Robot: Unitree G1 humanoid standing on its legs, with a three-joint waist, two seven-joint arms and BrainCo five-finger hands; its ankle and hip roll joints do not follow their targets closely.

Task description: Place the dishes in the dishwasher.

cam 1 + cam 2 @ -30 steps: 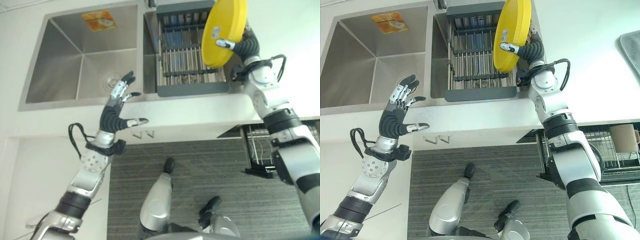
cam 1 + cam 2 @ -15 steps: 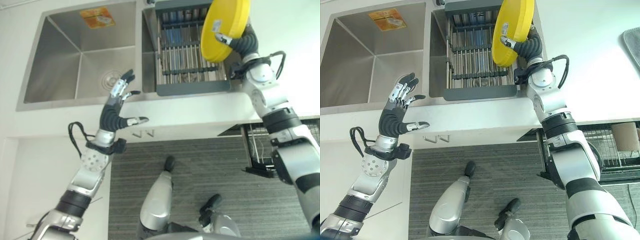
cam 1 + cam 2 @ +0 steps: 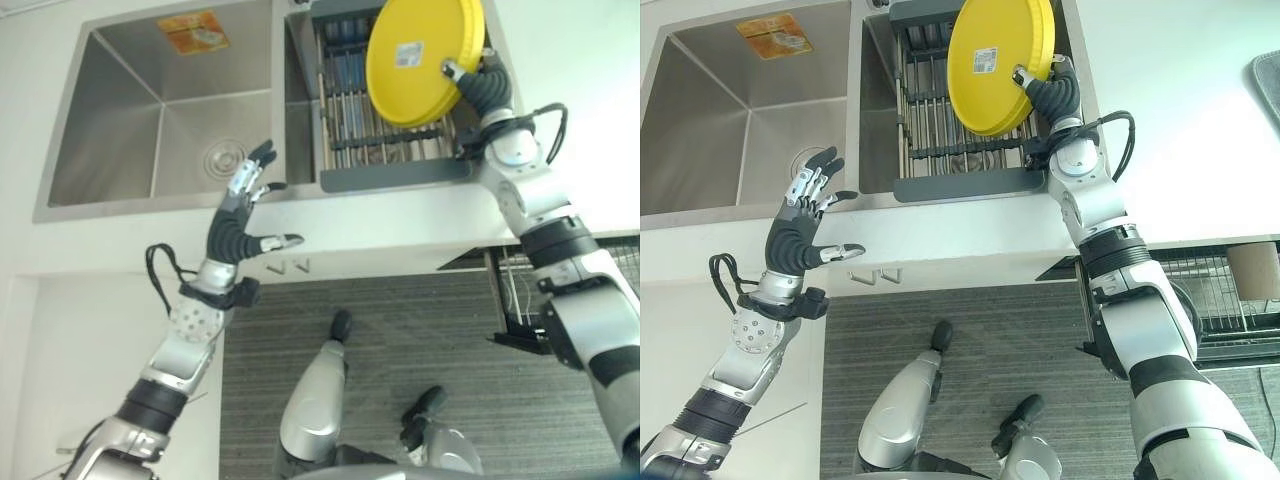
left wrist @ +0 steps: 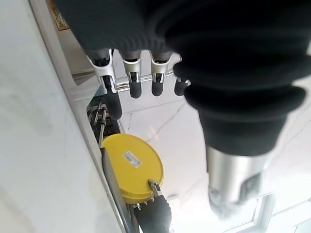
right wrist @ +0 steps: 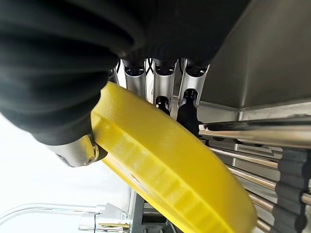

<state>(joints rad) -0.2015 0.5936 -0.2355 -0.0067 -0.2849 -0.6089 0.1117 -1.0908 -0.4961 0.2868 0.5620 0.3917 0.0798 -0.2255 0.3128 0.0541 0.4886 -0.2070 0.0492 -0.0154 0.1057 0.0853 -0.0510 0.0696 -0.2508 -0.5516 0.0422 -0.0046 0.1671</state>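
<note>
The right hand (image 3: 1045,85) grips a yellow plate (image 3: 995,65) by its rim, thumb on the labelled face and fingers curled behind, holding it tilted over the grey rack (image 3: 940,120) set in the right side of the sink (image 3: 730,120). The left hand (image 3: 800,225) hangs open with fingers spread, above the white desk (image 3: 970,235) edge in front of the basin, holding nothing.

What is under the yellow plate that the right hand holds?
The yellow plate, pinched in the right hand, hangs over the dish rack; the rack bars behind it are covered.
</note>
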